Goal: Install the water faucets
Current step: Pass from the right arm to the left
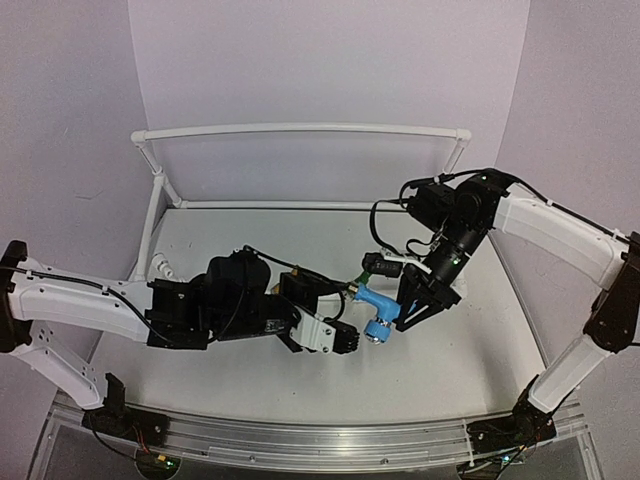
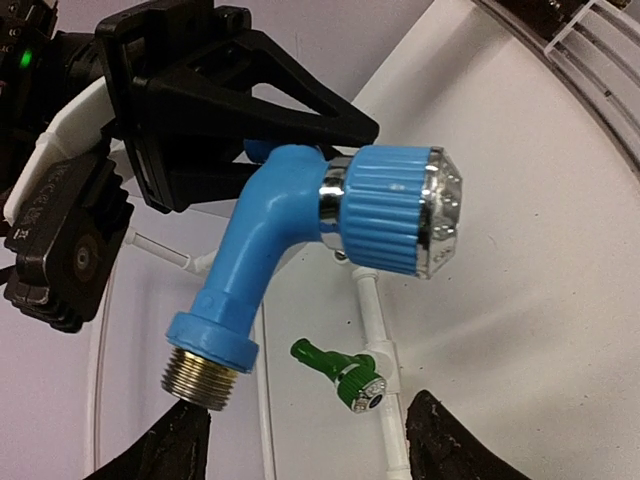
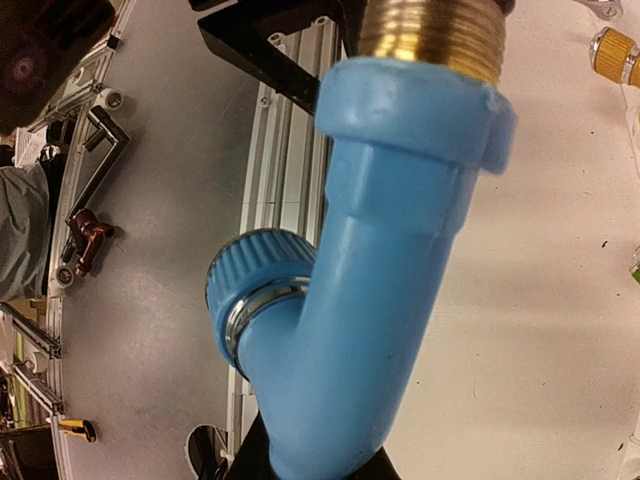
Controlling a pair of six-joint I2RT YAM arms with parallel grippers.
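Observation:
The blue faucet (image 1: pixel 376 308) hangs above the table in my right gripper (image 1: pixel 407 308), which is shut on its curved body. In the right wrist view the faucet (image 3: pixel 380 300) fills the frame with its brass thread (image 3: pixel 430 35) at the top. My left gripper (image 1: pixel 335 312) is open. In the left wrist view its fingertips (image 2: pixel 180 450) stand wide apart just below the brass thread (image 2: pixel 205 375), not closed on it. The green faucet (image 2: pixel 345 375) sits on a white pipe (image 2: pixel 372 320) behind, and it also shows in the top view (image 1: pixel 372 265). A yellow faucet (image 3: pixel 615 55) lies at the top right of the right wrist view.
The white PVC pipe frame (image 1: pixel 300 130) stands along the back and left of the table. A white elbow fitting (image 1: pixel 160 265) sits on its left side. An aluminium rail (image 1: pixel 320 440) runs along the near edge.

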